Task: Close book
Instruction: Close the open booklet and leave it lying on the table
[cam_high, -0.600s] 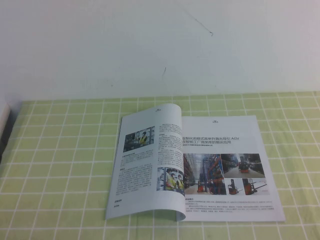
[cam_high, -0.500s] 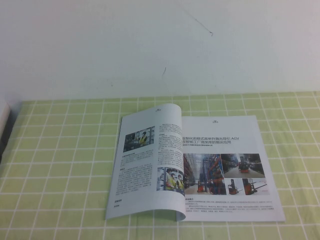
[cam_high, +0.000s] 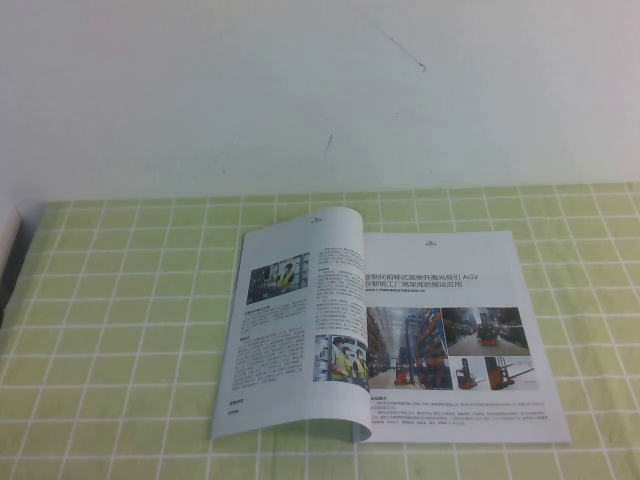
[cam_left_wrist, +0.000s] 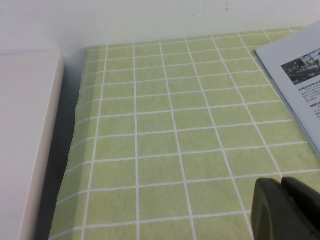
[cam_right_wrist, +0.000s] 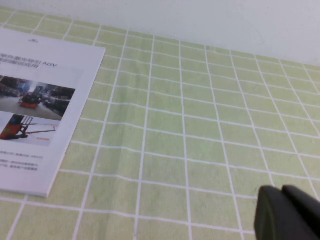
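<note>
White slab (cam_left_wrist: 25, 140) at green-checked tabletop (cam_high: 120, 330) left edge; book (cam_high: 390, 330) open mid-tabletop, left pages arched; left gripper (cam_left_wrist: 282, 184) beyond its left edge, right gripper (cam_right_wrist: 282, 191) beyond right, apart; both jaws pressed together.

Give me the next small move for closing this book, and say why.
Probably move the left gripper toward the book's left page, which bulges up by the spine; the right page lies flat. Both grippers sit shut over the cloth, off the book: left past its left edge, right gripper past its right edge.
</note>
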